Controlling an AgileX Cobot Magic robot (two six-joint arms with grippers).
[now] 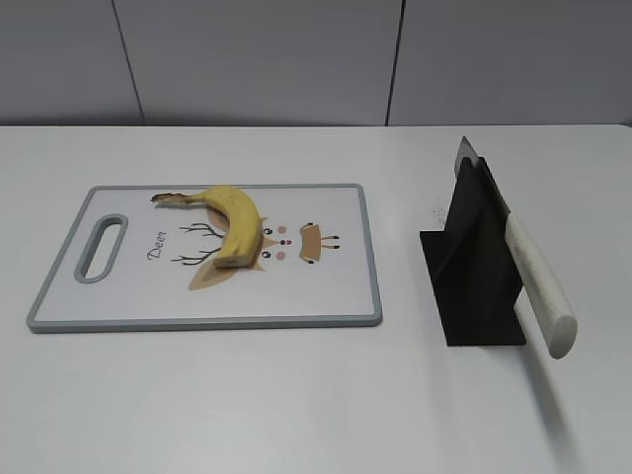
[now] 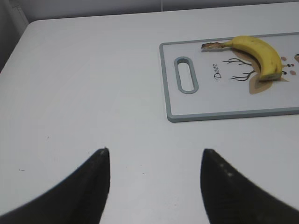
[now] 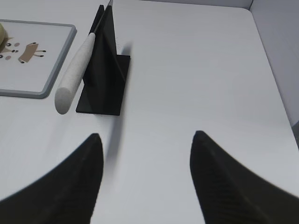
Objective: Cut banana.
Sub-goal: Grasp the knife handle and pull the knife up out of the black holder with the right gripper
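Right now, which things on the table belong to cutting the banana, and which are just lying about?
For the job:
banana
cutting board
knife
black knife stand

Lying about:
nothing else shows; both the left gripper and the right gripper hang open over bare table.

Smooth plastic cutting board, matt black knife stand, speckled pale knife handle, matt white table.

Knife blade mostly hidden in black stand, only tip shows. Right wrist view crops cutting board at left edge; banana barely a sliver, probably. Left gripper and right gripper bodies cut off at bottom.
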